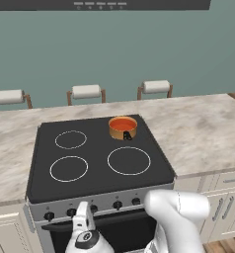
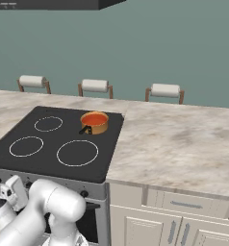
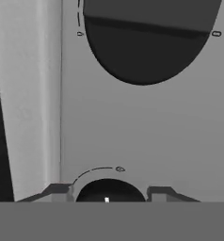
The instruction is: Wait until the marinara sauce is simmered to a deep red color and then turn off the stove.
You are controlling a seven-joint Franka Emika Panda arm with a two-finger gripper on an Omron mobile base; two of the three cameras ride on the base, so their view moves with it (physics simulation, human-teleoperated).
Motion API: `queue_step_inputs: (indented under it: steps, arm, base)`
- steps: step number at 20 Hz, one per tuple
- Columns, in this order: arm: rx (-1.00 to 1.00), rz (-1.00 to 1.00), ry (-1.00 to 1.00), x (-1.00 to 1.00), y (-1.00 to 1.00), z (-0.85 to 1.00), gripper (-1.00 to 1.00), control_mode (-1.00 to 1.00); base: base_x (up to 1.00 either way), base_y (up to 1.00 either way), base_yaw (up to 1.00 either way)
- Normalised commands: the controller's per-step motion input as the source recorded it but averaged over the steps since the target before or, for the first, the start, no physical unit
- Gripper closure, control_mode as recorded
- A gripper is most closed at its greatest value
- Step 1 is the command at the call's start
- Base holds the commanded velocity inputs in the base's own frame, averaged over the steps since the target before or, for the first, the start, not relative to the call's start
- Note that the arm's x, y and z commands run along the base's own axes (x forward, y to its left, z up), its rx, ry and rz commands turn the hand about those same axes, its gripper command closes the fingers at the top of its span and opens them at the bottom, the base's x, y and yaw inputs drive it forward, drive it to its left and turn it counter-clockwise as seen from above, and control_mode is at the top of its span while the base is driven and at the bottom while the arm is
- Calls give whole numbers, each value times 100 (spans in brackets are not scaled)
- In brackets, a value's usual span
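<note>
Jaws pinched on a black knob of the stove; in the hand view the two tips sit on either side of the knob, whose white pointer mark shows between them. A second, larger dark knob lies ahead of the jaws on the steel front panel. From the base views the hand is low at the stove front, in the knob row.

Marinara sauce: in the small copper pot on the far ring, well above and beyond the jaws. Colour reads orange-red; whether that counts as deep red I cannot judge from here.

Step in hand, as I read it: turn the gripped knob to off.
- Rotate about the knob's own axis; no sideways drag, or the tips slip off.
- Watch the pointer mark against the printed arc and end mark.
- Unconfirmed that this knob governs the pot's ring.
</note>
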Motion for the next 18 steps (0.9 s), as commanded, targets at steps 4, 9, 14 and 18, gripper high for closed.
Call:
queue_step_inputs:
  steps: [4,9,14,18]
  arm:
    - [63,-48,-5,-19,-26,-17,100,-100]
    - [73,-45,-13,-51,-52,-22,100,-100]
    - [82,-39,-20,-55,-65,-29,100,-100]
    - [80,-44,-22,-45,-54,-35,100,-100]
  base:
    - [0,0,0]
    - [0,0,0]
    - [0,0,0]
    - [0,0,0]
